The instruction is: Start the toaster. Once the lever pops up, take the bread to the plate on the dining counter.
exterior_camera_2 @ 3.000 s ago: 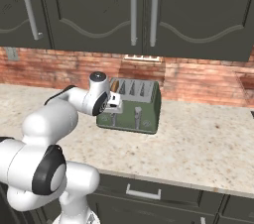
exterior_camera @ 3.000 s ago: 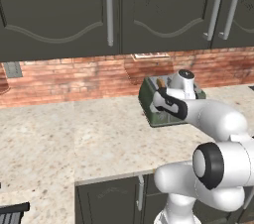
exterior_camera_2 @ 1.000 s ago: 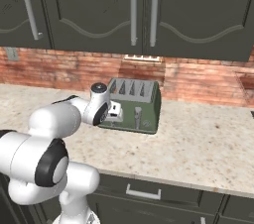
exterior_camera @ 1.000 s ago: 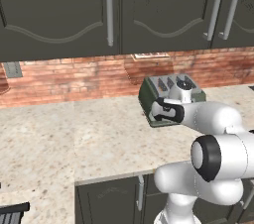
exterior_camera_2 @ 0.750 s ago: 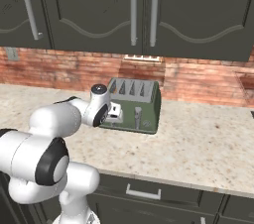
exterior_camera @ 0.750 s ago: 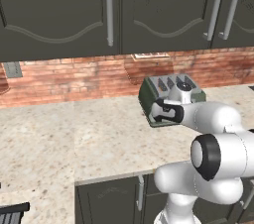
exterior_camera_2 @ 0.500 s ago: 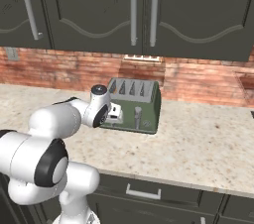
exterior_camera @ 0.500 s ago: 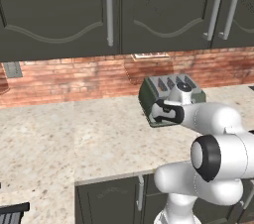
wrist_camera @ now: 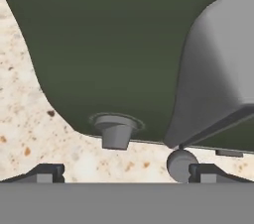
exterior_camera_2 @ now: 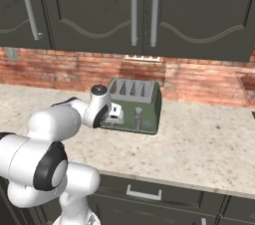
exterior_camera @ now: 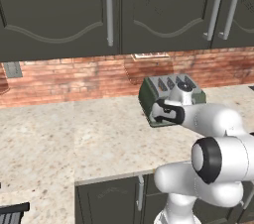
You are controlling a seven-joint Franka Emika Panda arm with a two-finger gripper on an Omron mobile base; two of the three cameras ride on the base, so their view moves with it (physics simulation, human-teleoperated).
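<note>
The small boxy dark olive-green toaster [exterior_camera_2: 133,105] with its silvery slotted top stands on the beige speckled stone bench [exterior_camera_2: 199,149], close to the red brick backsplash [exterior_camera_2: 199,84] under the dark upper cabinets [exterior_camera_2: 99,5]. Its end panel, facing the right base view, carries a pale upright lever [exterior_camera_2: 138,118]. In the hand view the green wall of the toaster [wrist_camera: 109,44] is very close, with a grey, wedge-shaped part, probably the lever [wrist_camera: 218,74], jutting out at the right, and a small grey knob sticking out of the green wall.

The end effector [exterior_camera: 159,111] is pressed up near that end of the toaster, and its two dark finger tips [wrist_camera: 47,172] stand spread wide apart in the hand view, with nothing between them; it has hold of nothing. From the right base view the end effector [exterior_camera_2: 115,114] sits just beside the lever, though I cannot say for sure whether it touches it.

The first step, starting the toaster, looks done. A bit of the lowered bread shows orange-brown in the end slot.

The next move seems to call for getting a finger onto the top of the lever and pushing it straight down along the toaster's side, keeping the push along the lever's track so the finger does not slip off or shove the toaster across the bench.
</note>
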